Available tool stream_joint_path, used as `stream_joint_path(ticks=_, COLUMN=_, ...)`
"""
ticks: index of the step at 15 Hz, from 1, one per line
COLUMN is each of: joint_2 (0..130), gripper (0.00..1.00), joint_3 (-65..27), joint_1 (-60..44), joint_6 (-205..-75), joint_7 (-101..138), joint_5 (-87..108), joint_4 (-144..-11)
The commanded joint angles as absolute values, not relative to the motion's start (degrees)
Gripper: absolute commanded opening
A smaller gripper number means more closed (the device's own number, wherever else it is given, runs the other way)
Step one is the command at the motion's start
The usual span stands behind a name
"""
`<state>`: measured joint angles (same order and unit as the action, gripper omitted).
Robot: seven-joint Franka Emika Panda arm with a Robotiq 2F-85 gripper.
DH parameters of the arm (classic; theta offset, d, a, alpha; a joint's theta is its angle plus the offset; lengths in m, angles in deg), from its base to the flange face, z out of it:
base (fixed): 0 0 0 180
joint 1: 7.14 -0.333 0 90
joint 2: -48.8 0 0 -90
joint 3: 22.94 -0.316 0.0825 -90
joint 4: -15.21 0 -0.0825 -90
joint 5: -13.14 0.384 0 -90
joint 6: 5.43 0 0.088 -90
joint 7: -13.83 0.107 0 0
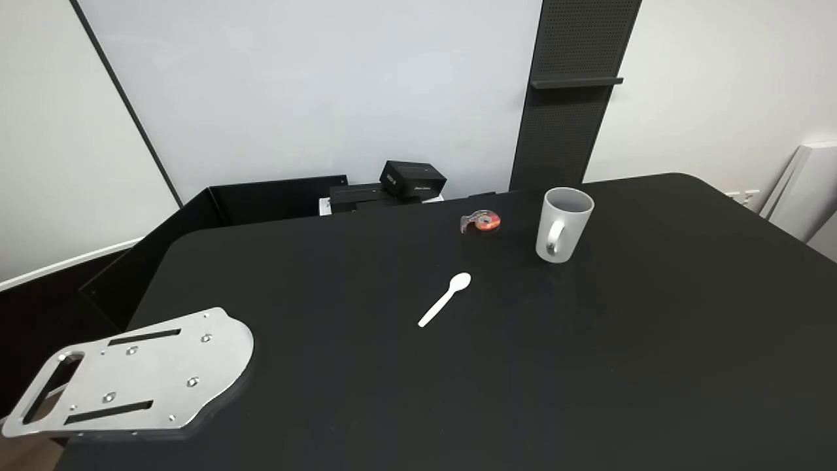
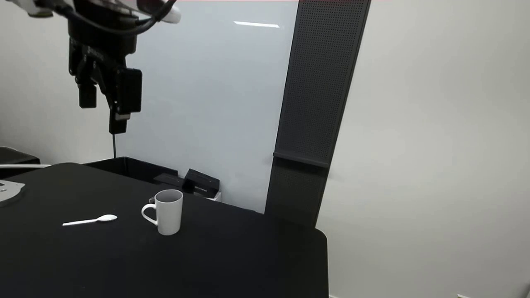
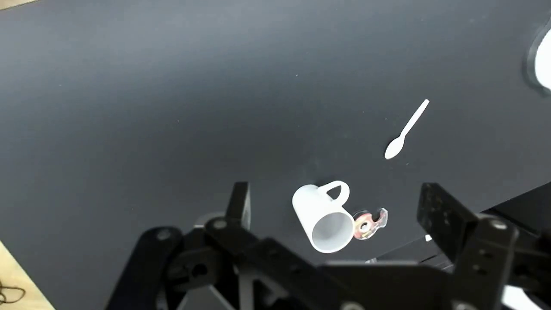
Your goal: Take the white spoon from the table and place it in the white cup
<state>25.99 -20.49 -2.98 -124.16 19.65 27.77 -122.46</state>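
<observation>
Pale flat walls (image 2: 434,145) back the round-cornered matte-black table (image 1: 536,386). High above hangs the black two-fingered gripper (image 2: 102,116), jaws spread wide, empty. Left of the white cylindrical cup (image 1: 570,224) lies the slim white plastic spoon (image 1: 440,303). Reaching seems the step; next, lower astride its handle. Bare table surrounds it, edges well apart.

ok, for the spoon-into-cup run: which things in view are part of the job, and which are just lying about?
Part of the job:
- white spoon, lying on the table
- white cup, upright
- hand, open, holding nothing

Just lying about:
- tape dispenser
- light-grey metal plate
- black boxes beyond the table edge
</observation>
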Motion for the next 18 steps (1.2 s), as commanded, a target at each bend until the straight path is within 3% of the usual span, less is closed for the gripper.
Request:
stream_joint_path(ticks=1, joint_2=33.1, gripper=1.0, joint_3=-25.6, joint_1=-3.7, joint_6=-128.6, joint_7=34.6, joint_5=27.5, joint_4=-119.3)
stream_joint_path(ticks=8, joint_2=45.1, gripper=1.0, joint_3=-32.2, joint_1=-6.6, joint_6=-134.1, joint_7=56.1, joint_5=19.3, joint_4=-112.6)
stream_joint_path(ticks=18, joint_2=42.0, gripper=1.0, joint_3=-30.1, joint_1=-7.8, joint_6=-135.4, joint_7=51.1, joint_5=21.5, joint_4=-116.2)
